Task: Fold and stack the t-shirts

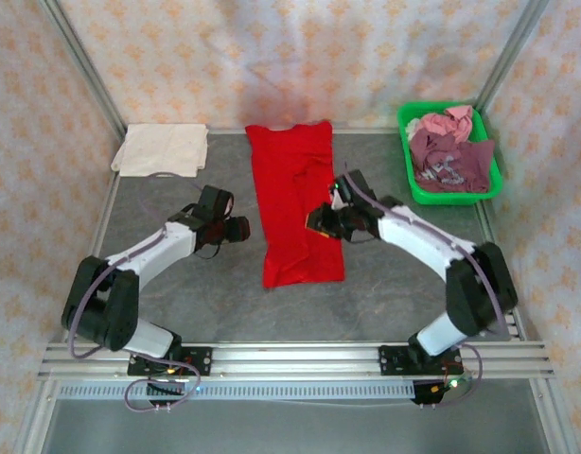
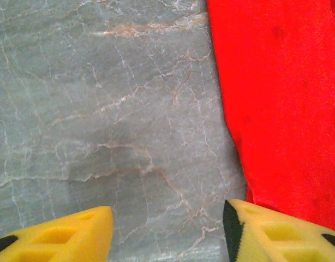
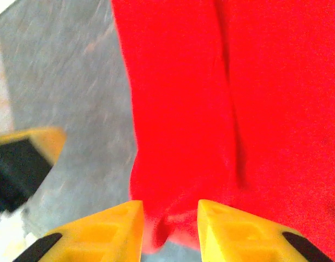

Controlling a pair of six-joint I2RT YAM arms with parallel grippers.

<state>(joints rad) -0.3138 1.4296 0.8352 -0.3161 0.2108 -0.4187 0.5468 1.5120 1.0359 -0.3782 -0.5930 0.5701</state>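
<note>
A bright red t-shirt (image 1: 295, 203) lies folded lengthwise as a long strip in the middle of the grey table. In the top view my right gripper (image 1: 319, 219) is over its right edge. In the right wrist view its yellow fingers (image 3: 170, 229) stand apart, with a bunched fold of the red cloth (image 3: 211, 98) lying between them. My left gripper (image 1: 236, 229) hovers just left of the shirt. It is open (image 2: 167, 232) over bare table, with the red edge (image 2: 282, 98) beside its right finger. A cream-white t-shirt (image 1: 161, 148) lies folded at the back left.
A green plastic basket (image 1: 453, 197) at the back right holds crumpled maroon (image 1: 447, 161) and pink (image 1: 451, 121) t-shirts. Patterned cloth walls and metal posts close in the table. Bare grey tabletop (image 1: 395, 284) stretches in front of the red shirt.
</note>
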